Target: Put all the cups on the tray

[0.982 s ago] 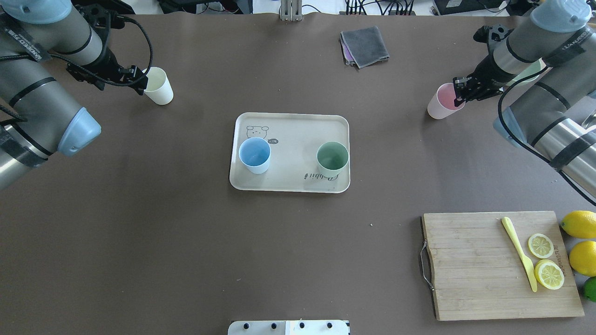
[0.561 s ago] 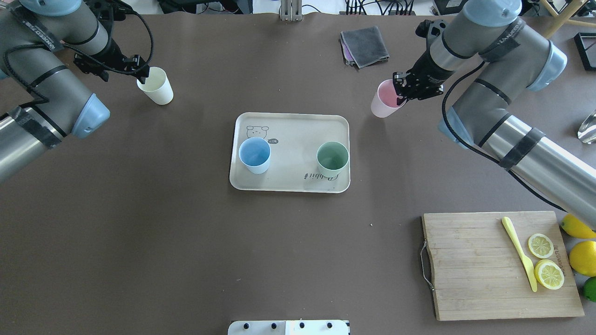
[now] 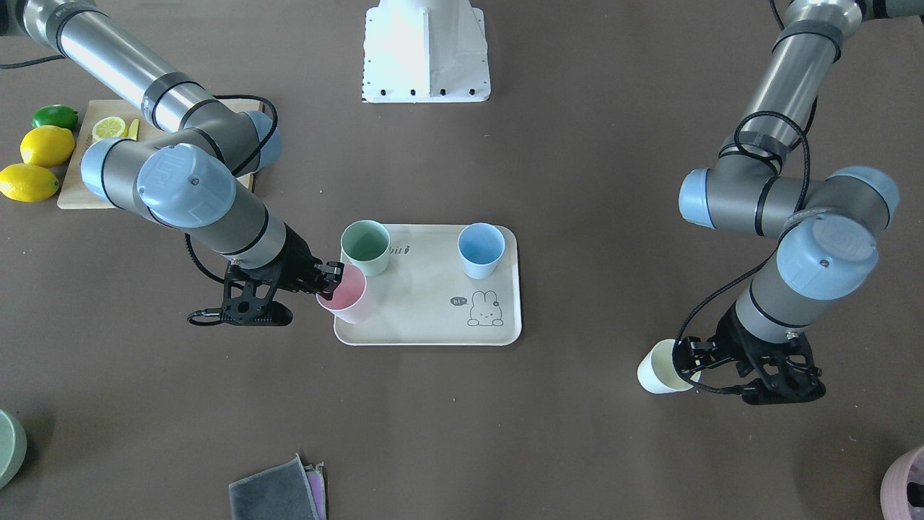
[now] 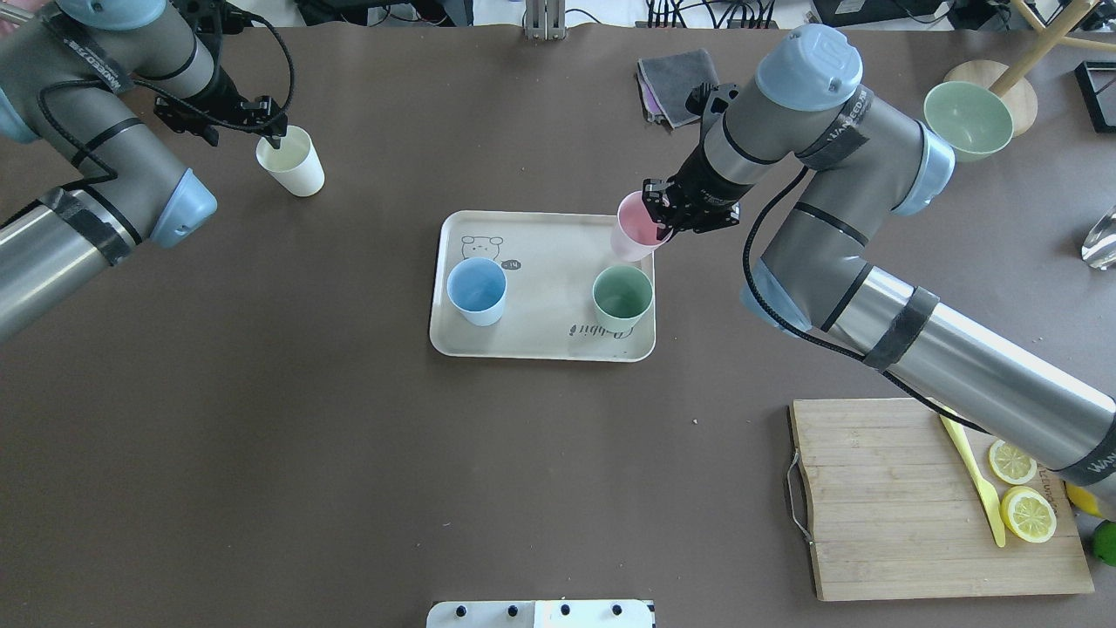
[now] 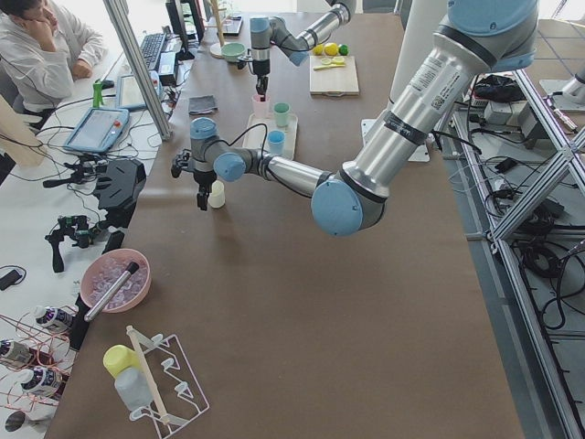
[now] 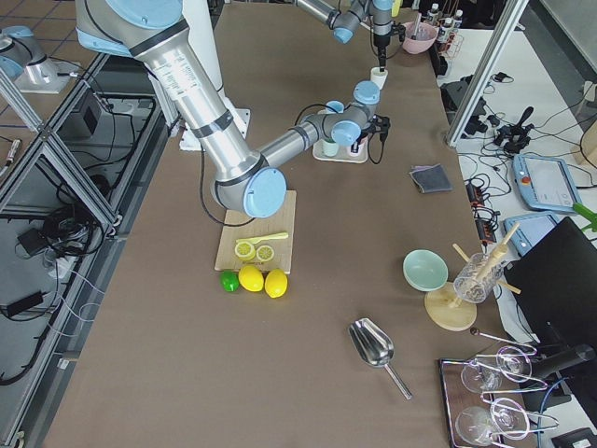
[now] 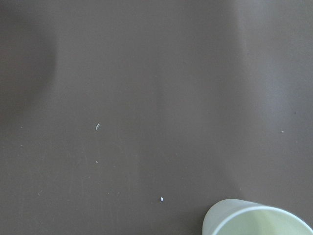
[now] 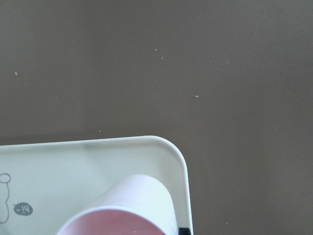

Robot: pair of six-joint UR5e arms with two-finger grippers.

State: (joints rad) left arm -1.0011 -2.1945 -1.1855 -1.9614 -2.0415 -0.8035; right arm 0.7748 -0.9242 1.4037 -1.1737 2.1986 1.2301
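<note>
The beige tray (image 4: 549,262) lies mid-table with the blue cup (image 4: 477,290) and the green cup (image 4: 622,296) standing on it. My right gripper (image 4: 667,211) is shut on the rim of the pink cup (image 4: 635,235) and holds it tilted over the tray's far right corner, next to the green cup; the right wrist view shows this cup (image 8: 127,205) above the tray's corner (image 8: 98,166). The cream cup (image 4: 292,166) stands upright on the table at the far left. My left gripper (image 4: 275,133) looks open at its far rim. The left wrist view shows only the cup's edge (image 7: 259,220).
A wooden cutting board (image 4: 889,497) with lemon slices and a yellow knife lies at the near right, with lemons (image 3: 29,162) beside it. A folded grey cloth (image 4: 683,85) lies at the far middle. A sage-green bowl (image 4: 968,118) is at the far right, a mauve pot (image 3: 906,480) at the far left.
My right arm has carried the pink cup leftward from the table's right side to over the tray's far right corner. My left gripper has shifted slightly along the cream cup's rim; that cup stays put.
</note>
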